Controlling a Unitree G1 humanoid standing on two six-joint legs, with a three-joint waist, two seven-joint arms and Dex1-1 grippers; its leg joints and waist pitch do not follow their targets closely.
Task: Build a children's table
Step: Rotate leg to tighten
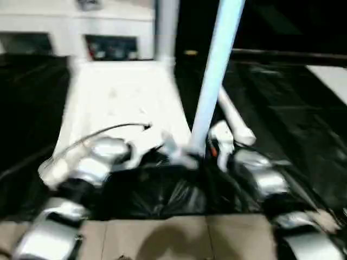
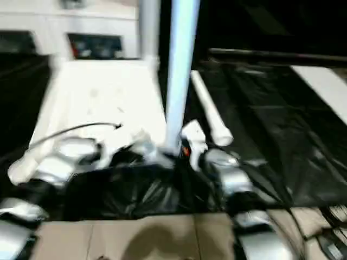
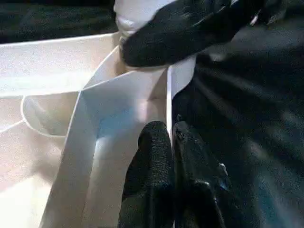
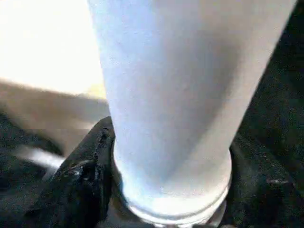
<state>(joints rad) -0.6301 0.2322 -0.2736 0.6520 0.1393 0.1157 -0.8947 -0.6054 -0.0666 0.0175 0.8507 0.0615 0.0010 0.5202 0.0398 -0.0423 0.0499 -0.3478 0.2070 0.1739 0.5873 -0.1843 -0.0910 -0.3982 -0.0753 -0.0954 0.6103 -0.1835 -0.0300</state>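
**Leg upright at near corner of inverted top**

The small white plastic ribbed table top (image 1: 122, 103) lies upside down on the black-draped table (image 1: 303, 124), centre-left of the head frame. One long white tapered tube leg (image 1: 214, 81) stands nearly upright at its near right corner, leaning slightly right toward the frame's top. The right gripper (image 4: 161, 190) is clamped around this leg's lower end, a black finger (image 4: 83, 175) on either side. A second white leg (image 1: 236, 122) lies flat on the black cloth just right of the top. A third stands at the far corner (image 1: 165, 30). The left gripper (image 3: 172, 156), fingers pressed together, touches the top's rim wall beside the corner socket.
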